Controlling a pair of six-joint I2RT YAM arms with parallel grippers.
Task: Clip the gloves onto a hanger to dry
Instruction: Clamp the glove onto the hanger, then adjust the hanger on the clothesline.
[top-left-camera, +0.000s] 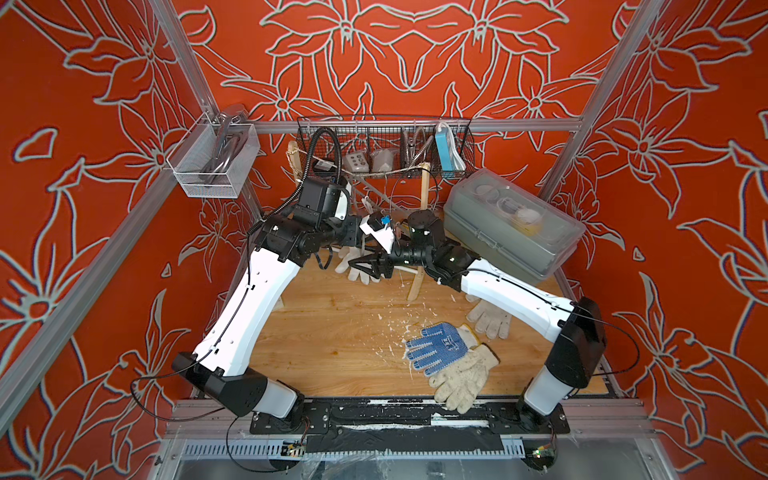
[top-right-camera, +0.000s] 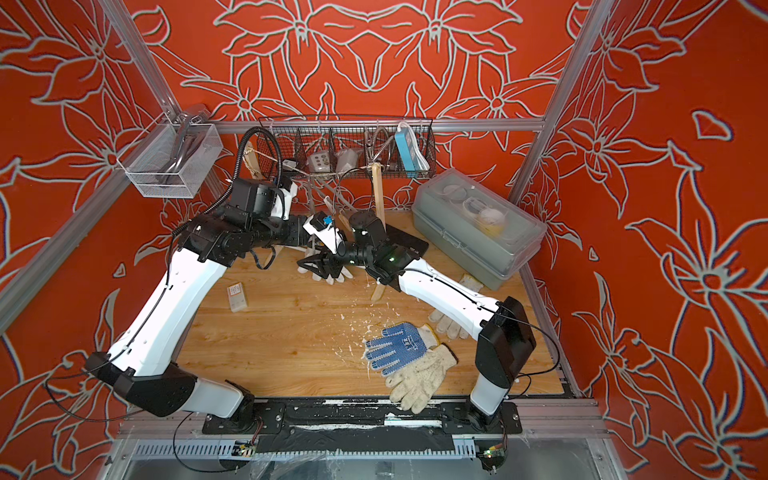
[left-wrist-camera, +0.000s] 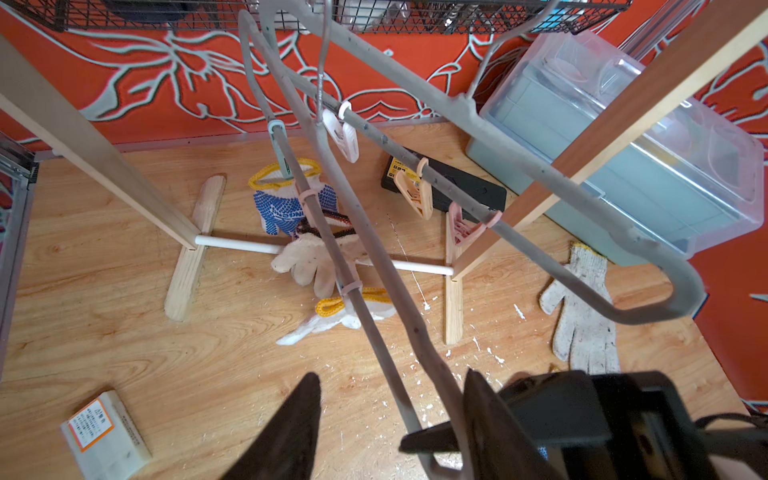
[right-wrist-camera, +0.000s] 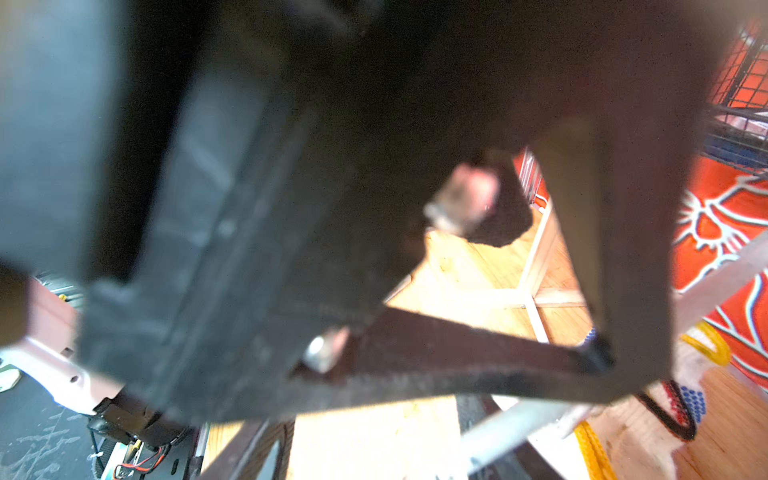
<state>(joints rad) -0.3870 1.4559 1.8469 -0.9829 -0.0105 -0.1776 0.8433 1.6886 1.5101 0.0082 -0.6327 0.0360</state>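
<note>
A grey hanger (left-wrist-camera: 511, 158) with pink clips (left-wrist-camera: 415, 193) hangs from the wooden rack (left-wrist-camera: 104, 153). Below its thinner bar are a blue-dotted glove (left-wrist-camera: 291, 205) with a yellow cuff, an off-white glove (left-wrist-camera: 311, 259) and a third glove (left-wrist-camera: 361, 309). Whether they hang or lie I cannot tell. My left gripper (left-wrist-camera: 390, 374) is open, with the hanger's bars between its fingers, close to one. My right gripper (top-left-camera: 365, 266) reaches in under it at the rack; its jaws are part open. On the floor lie a blue-dotted glove (top-left-camera: 440, 347), an off-white glove (top-left-camera: 461, 380) and another glove (top-left-camera: 490, 318).
A grey lidded plastic box (top-left-camera: 515, 224) stands at the back right. A wire basket (top-left-camera: 386, 145) hangs on the back rail and a mesh basket (top-left-camera: 212, 162) on the left rail. A small white box (top-right-camera: 237, 297) and a black flat case (left-wrist-camera: 469, 187) lie on the floor.
</note>
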